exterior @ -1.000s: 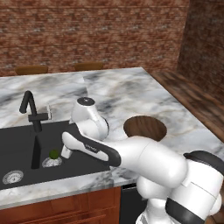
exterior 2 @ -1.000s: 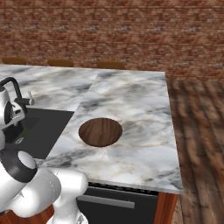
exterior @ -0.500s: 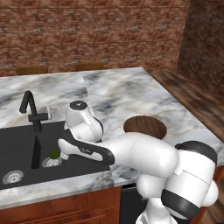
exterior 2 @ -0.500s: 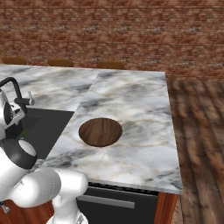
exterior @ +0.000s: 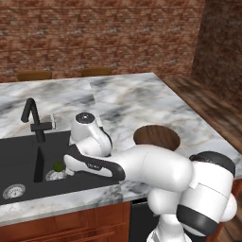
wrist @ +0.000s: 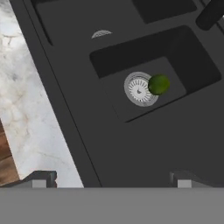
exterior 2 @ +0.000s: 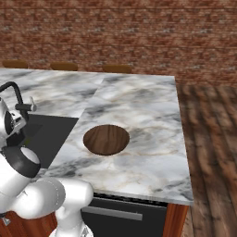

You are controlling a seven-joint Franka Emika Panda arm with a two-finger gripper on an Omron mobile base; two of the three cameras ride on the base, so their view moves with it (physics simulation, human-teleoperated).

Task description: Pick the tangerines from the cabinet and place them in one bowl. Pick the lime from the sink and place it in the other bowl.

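Fingers (wrist: 109,178) stood wide apart, nothing between them, hanging over the sink (wrist: 131,144) near the desk's (exterior: 142,99) front edge. The lime (wrist: 158,84) lay ahead and slightly to one side of them in hand view, on the basin floor, touching a round steel drain (wrist: 139,89). Round fruit, no long axis. Brown bowl (exterior 2: 106,139) sat farther along the desk, apart from the sink. No readable writing.
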